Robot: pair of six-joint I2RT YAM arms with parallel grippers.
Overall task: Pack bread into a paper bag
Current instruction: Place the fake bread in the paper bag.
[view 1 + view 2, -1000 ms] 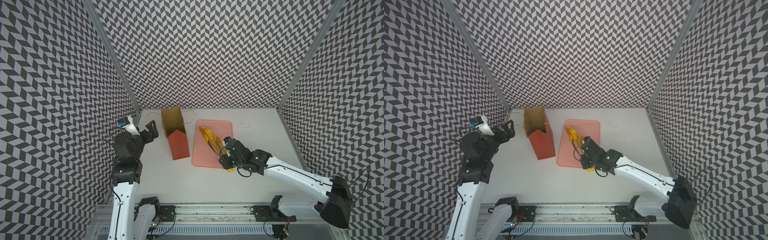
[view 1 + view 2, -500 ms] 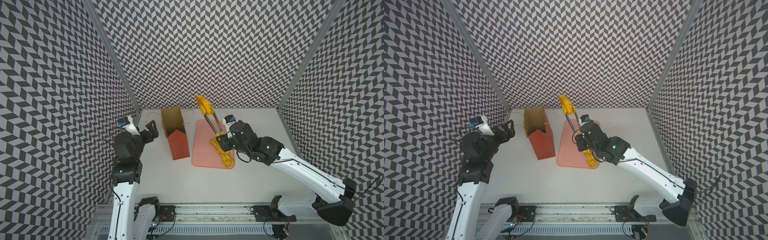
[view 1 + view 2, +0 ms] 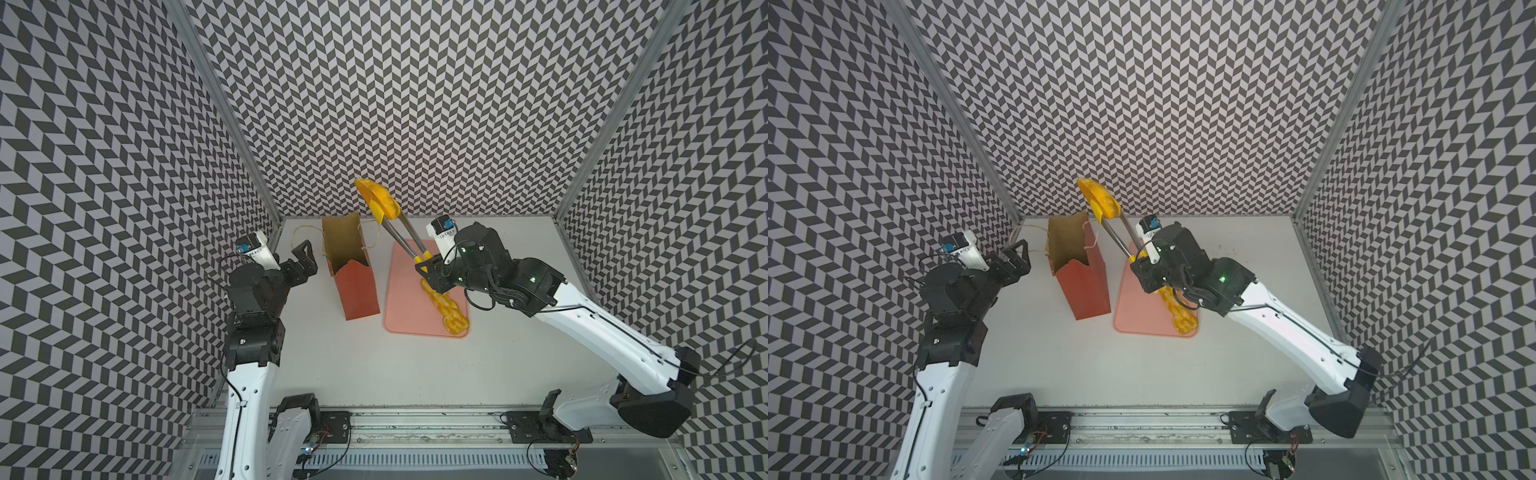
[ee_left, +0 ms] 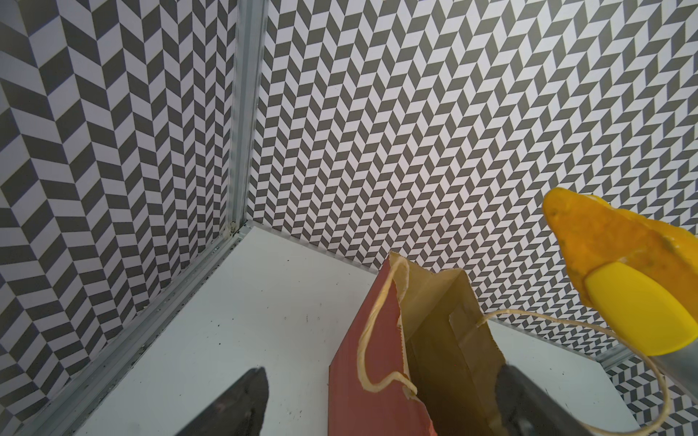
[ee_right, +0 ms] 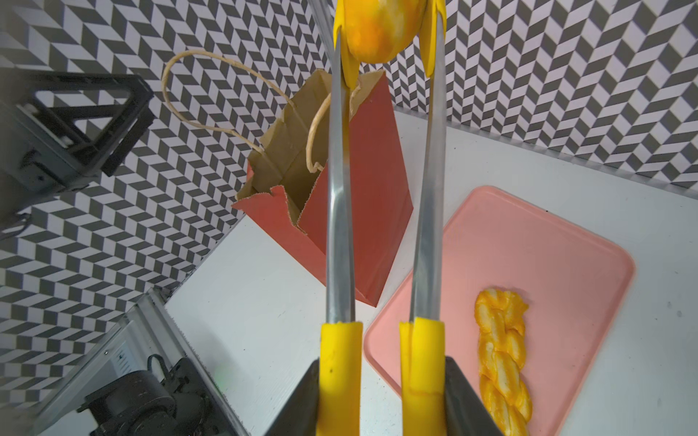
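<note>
You've got the paper bag (image 3: 353,270) upright on the desk (image 3: 374,374), mouth open; its bottom is hidden, so contents unclear. The pink tray (image 3: 405,307) just beside it holds the braided loaf (image 3: 449,311). The right tool (image 3: 428,268) is clenched on the tongs (image 3: 401,235) at the yellow handles. The tong tips pinch the glazed pastry (image 3: 376,199) up high, prob. over the bag's tray-side rim. The left tool (image 3: 302,259) is released, jaws wide, just beside the bag's opp. side.
</note>
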